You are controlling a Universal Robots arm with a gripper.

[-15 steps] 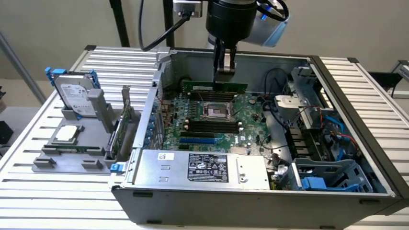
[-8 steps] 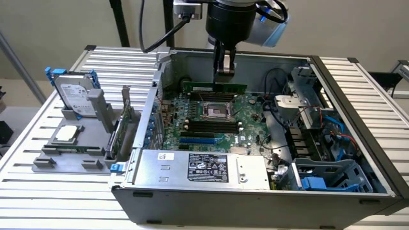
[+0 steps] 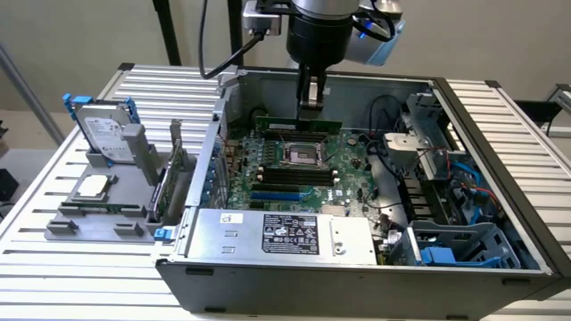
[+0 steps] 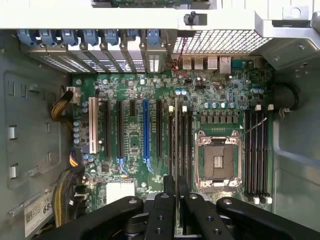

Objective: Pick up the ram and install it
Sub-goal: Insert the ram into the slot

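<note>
Open computer case, motherboard, power supply, hard drive outside

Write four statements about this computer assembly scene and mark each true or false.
1. The end effector grips the ram. True.
2. The hard drive sits inside the case. False: it stands on the grey fixture outside the case, on the exterior view's left.
3. A cooler covers the CPU socket. False: the socket is uncovered.
4. The ram is over the motherboard, inside the open case. True.
</note>
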